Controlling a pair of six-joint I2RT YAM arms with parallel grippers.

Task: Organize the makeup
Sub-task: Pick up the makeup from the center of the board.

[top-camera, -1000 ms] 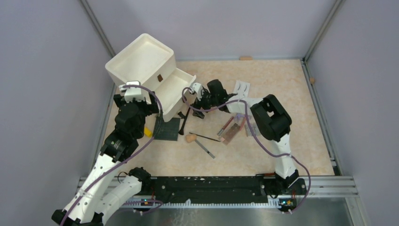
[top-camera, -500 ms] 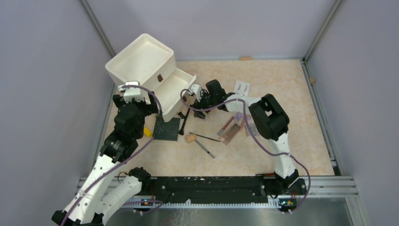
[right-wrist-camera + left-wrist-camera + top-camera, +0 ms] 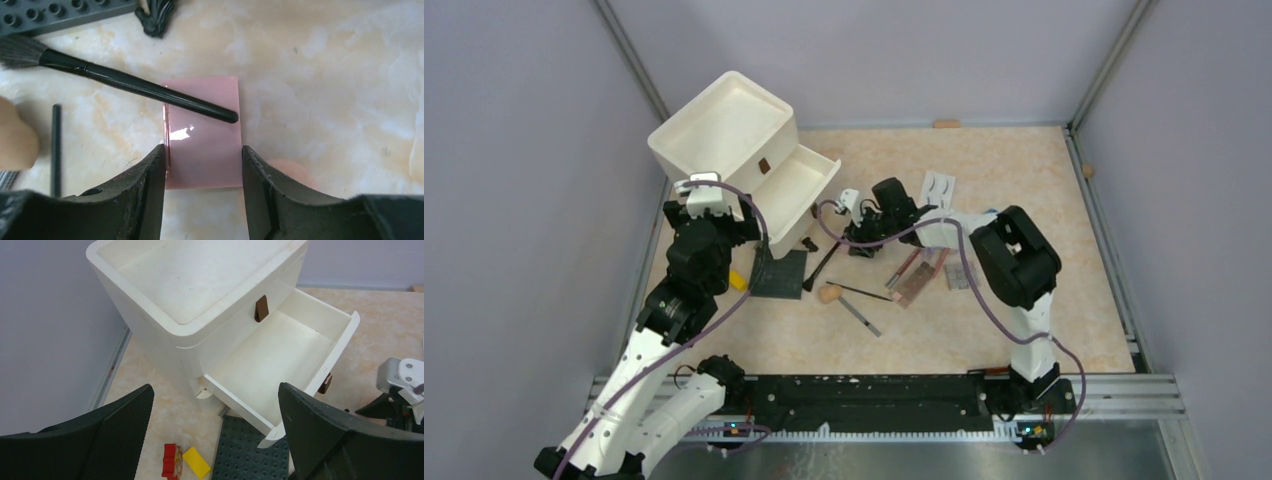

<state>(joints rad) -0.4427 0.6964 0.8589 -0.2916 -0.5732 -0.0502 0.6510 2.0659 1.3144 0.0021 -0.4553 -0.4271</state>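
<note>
1. As far as visible, barely begun: nothing yet in the open drawer (image 3: pixel 270 355); brown palette (image 3: pixel 916 285), puff (image 3: pixel 829 294) and eyelash card (image 3: pixel 939 186) loose on the surface (image 3: pixel 1024 170).
2. Right claw (image 3: pixel 202 155): narrowed around the pink compact (image 3: pixel 205 140) lying flat on the surface, fingers (image 3: pixel 145 195) at both side edges, brush (image 3: pixel 135 86) across its far end; pinching or merely bracketing, cannot tell.
3. Left claw (image 3: pixel 215 390): spread wide, holding nothing, facing the drawer.

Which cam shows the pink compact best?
Right wrist: the compact fills the centre between the right gripper's fingers, with a brush lying across it. Top external: hidden under that gripper. Left wrist: only a sliver at the right edge.
</note>
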